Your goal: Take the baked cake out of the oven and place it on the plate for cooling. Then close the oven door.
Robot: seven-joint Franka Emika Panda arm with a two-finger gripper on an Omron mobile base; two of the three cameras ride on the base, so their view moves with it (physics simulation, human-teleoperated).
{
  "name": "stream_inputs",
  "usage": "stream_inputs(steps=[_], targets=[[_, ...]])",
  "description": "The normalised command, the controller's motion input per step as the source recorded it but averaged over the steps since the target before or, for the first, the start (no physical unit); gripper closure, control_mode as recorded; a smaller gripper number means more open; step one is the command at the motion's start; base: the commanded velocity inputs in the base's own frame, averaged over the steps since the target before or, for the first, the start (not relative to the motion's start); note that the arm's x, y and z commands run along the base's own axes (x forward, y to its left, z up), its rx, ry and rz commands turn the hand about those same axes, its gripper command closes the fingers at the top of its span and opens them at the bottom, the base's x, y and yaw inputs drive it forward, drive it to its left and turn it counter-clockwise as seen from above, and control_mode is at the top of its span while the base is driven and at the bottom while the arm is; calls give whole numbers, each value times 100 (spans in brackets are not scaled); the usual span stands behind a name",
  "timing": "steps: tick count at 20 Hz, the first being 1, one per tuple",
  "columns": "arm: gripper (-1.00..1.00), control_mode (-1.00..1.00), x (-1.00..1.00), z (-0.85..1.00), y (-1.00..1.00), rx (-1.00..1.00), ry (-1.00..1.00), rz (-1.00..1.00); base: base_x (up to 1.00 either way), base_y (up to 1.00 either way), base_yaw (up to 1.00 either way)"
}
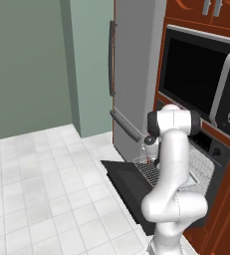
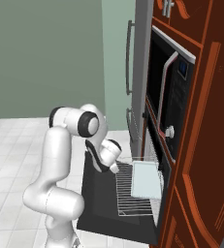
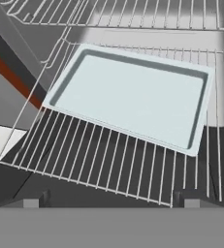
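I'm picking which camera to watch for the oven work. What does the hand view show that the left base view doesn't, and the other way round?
The hand view gives the pale tray seen whole, sitting on the wire rack, and the open gripper. The left base view gives the fridge, the microwave, the floor and the lowered oven door. Both share the pulled-out rack.
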Motion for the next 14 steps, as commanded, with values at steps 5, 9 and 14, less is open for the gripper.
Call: stream_inputs(steps=[5,9,14], targets=[[-100,-100,0,-43,0,0,-2,-5,0,0,0],[-100,-100,0,-32,0,0,0,-3,0,0,0],[-100,-100,0,-31,0,0,-1,-3,0,0,0]])
